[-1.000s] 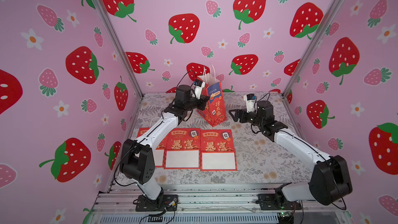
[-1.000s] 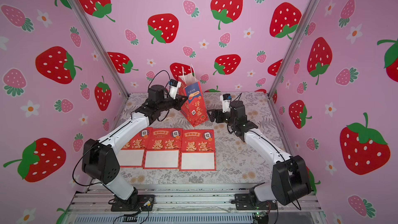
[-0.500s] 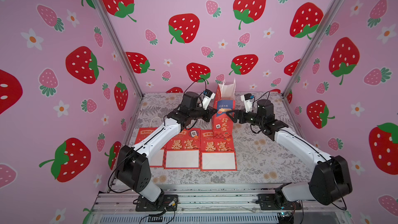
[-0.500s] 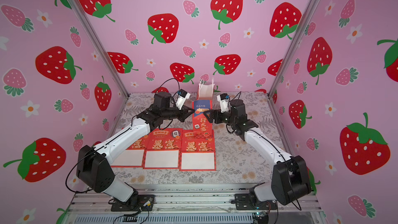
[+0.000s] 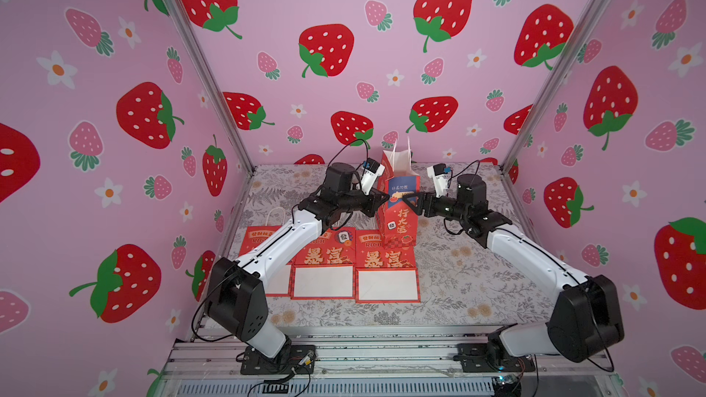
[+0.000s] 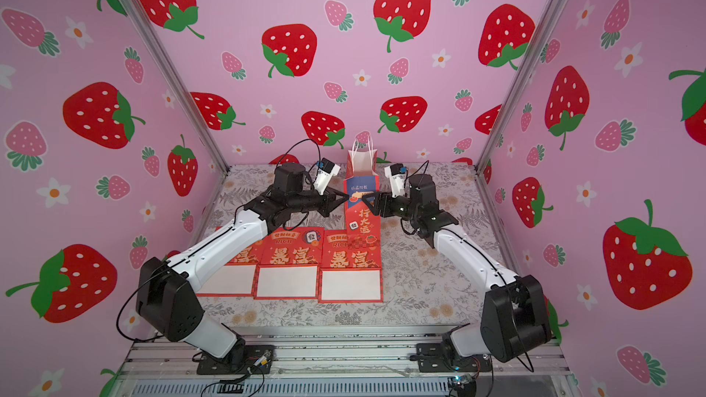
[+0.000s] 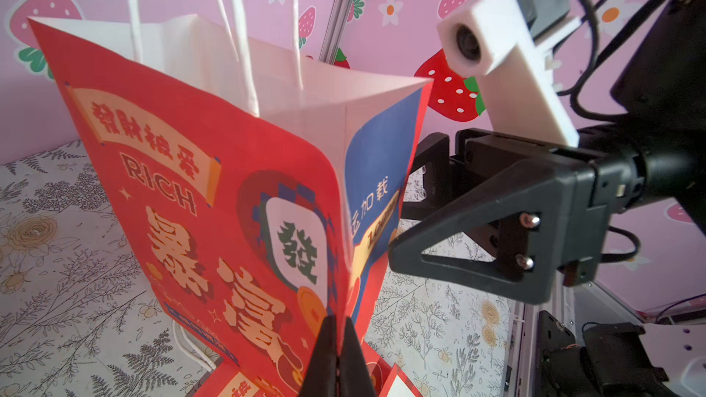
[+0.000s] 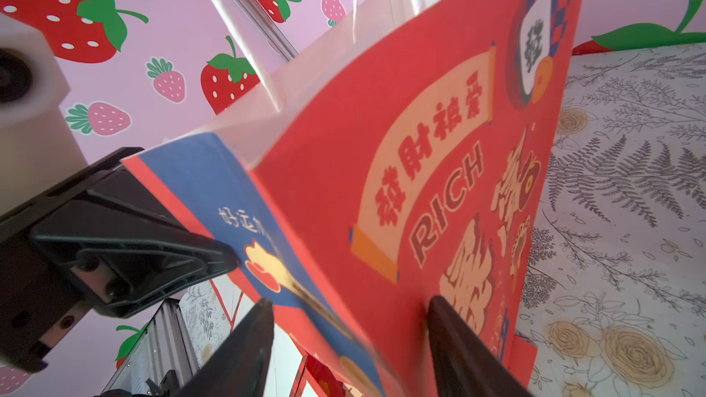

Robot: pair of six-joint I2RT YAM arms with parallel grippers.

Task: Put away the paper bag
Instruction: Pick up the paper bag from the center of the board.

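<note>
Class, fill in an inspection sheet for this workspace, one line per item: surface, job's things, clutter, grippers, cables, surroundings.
Surface: table covered with a grey floral cloth.
Job's things: a red paper bag stands upright and open, white handles up, at the far end of the rightmost flat bag; three flattened bags of the same print lie in a row in front of it.
Clutter: nothing seen.
Grippers: left gripper shut on the standing bag's corner edge; right gripper straddles the opposite corner edge, jaws apart.
Cables: black cables loop over both wrists; loose wires by the arm bases.
Surroundings: pink strawberry-print walls on three sides.
</note>
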